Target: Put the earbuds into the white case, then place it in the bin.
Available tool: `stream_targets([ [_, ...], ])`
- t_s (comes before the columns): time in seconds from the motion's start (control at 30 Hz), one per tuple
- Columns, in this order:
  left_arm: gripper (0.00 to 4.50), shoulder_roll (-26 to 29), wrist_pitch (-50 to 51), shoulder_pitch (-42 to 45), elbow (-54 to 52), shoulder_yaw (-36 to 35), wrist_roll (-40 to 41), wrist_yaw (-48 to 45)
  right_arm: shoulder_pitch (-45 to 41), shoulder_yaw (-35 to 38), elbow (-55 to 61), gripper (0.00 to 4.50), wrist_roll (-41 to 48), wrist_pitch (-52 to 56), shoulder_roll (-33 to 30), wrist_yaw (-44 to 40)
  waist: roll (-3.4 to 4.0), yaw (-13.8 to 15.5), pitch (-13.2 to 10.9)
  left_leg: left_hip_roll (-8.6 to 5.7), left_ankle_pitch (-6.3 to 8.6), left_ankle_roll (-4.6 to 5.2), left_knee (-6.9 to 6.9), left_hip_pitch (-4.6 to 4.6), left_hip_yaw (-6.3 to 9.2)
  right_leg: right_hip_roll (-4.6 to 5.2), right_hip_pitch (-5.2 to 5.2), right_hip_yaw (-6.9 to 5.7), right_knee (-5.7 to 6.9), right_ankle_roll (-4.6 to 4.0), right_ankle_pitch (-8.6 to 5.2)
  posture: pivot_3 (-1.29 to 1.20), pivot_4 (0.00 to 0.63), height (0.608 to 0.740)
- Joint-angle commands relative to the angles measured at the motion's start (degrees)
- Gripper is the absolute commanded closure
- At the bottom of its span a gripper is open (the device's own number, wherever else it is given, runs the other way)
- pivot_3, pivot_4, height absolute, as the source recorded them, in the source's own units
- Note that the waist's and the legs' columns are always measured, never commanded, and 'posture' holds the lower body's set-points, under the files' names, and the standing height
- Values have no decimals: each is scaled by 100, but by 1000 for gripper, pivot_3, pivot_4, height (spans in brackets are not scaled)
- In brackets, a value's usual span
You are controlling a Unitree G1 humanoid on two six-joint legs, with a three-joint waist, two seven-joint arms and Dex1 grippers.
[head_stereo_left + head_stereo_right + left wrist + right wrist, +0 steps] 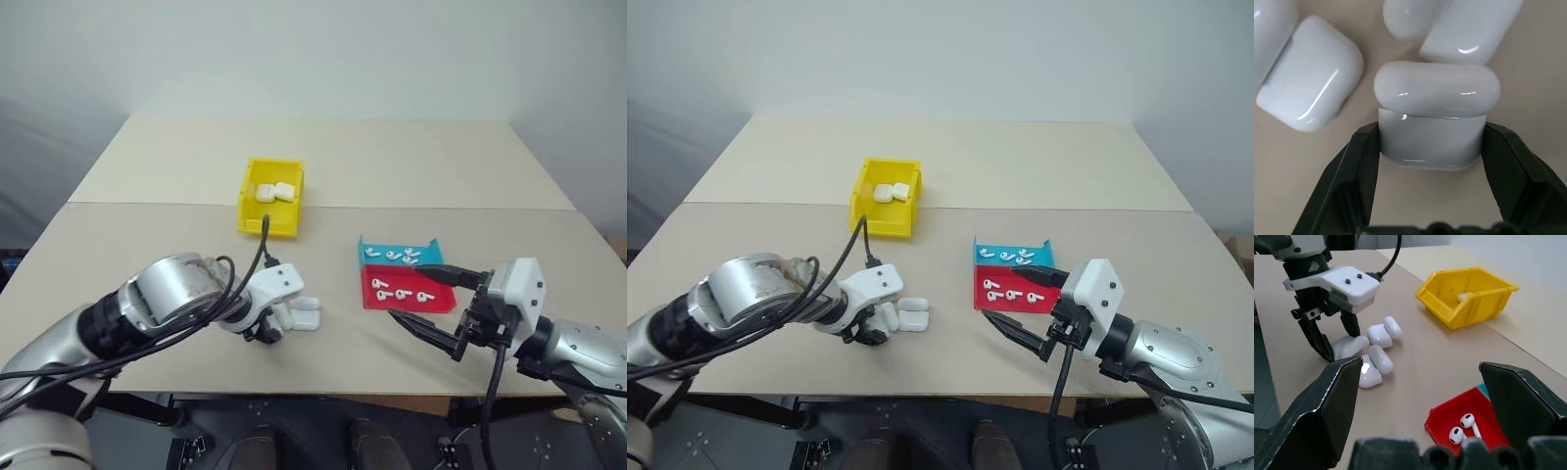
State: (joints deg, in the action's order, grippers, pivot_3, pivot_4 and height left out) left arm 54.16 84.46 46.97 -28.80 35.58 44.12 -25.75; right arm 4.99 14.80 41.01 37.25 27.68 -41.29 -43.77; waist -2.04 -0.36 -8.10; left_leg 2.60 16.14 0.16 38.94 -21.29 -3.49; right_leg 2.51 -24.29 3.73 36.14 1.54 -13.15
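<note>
White case (1430, 122): one of a small cluster lying low and left of centre in the head view, gripped at its sides by the left gripper (1430, 161), lid open.
Right gripper (431, 304): jaws spread wide, nothing held, hovering at lower right beside the trays.
Progress: early in this round; no earbuds loaded yet, by the look of it; case yet to be filled and binned.
Bin (252, 217), yellow, above centre: two cases already inside.
Red tray (370, 300): several earbuds (402, 293).
Teal tray (364, 249), just behind the red one: several more earbuds.
</note>
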Motion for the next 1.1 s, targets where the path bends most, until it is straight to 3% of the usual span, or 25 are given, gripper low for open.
stream_targets([
  [0.03, 1683, 674, -906, -565, -488, -1026, -47, -711, -150, 123, 15, 0, 54, -168, -74, -86, 0, -30, -1, 0, 0, 0, 0, 0, 0, 0, 2, -2, 0, 0, 0, 0, 150, 740],
  [0.13, 1683, 964, -1783, -1324, -593, -1824, -168, -1085, -276, 75, -97, 0, 35, -178, -90, -144, -1, -16, -1, 2, 0, 0, 2, 4, -3, 2, 7, -4, -1, 0, 0, 0, 150, 740],
  [0.23, 1683, 756, -2892, -2207, -564, -2831, -316, -1284, -430, 33, -224, 0, 20, -188, -112, -224, -1, 19, -1, 2, 0, 0, 1, 7, -7, 2, 9, -6, -2, 0, -1, 0, 150, 740],
  [0.33, 1683, -55, -3934, -2862, -561, -3754, -328, -1183, -578, 33, -345, 0, 23, -192, -165, -324, -1, 57, -1, 3, 0, 0, 1, 3, -10, 3, 7, -8, -5, -1, 0, 0, 150, 740],
  [0.47, 1683, -1141, -4235, -2853, -425, -4311, 139, -856, -809, 55, -544, 0, 50, -164, -232, -413, -2, 100, -1, 2, 1, 1, 4, 1, -10, 4, 10, -9, -6, -1, 1, 0, 150, 740],
  [0.57, 1683, -1652, -4444, -2725, -291, -4455, 301, -901, -950, 73, -648, 0, 86, -121, -267, -455, -2, 96, -1, 2, 1, 1, 5, 4, -8, 4, 14, -9, -4, 0, 2, 0, 150, 740],
  [0.7, 1683, -1926, -5198, -2503, 116, -4246, -8, -1647, -1341, 127, -792, 0, 328, 221, -404, -420, -2, 74, -1, 1, 2, 3, 4, 3, -10, 2, 10, -6, -4, 0, 3, 0, 150, 740],
  [0.9, 1683, -2331, -6100, -2394, 605, -3943, -134, -2694, -1711, -179, -1055, 0, 26, 689, -1273, -683, -2, 72, -1, 1, 2, 4, 3, 2, -12, 2, 11, -6, -7, -1, 3, 0, 150, 740],
  [1.1, 1683, -2803, -6269, -2256, 700, -3826, 46, -2922, -2131, -536, -1267, 0, -136, 1017, -1764, -900, -2, 70, -1, 2, 3, 5, 5, 0, -9, 2, 11, -7, -7, 0, 3, 0, 150, 740],
])
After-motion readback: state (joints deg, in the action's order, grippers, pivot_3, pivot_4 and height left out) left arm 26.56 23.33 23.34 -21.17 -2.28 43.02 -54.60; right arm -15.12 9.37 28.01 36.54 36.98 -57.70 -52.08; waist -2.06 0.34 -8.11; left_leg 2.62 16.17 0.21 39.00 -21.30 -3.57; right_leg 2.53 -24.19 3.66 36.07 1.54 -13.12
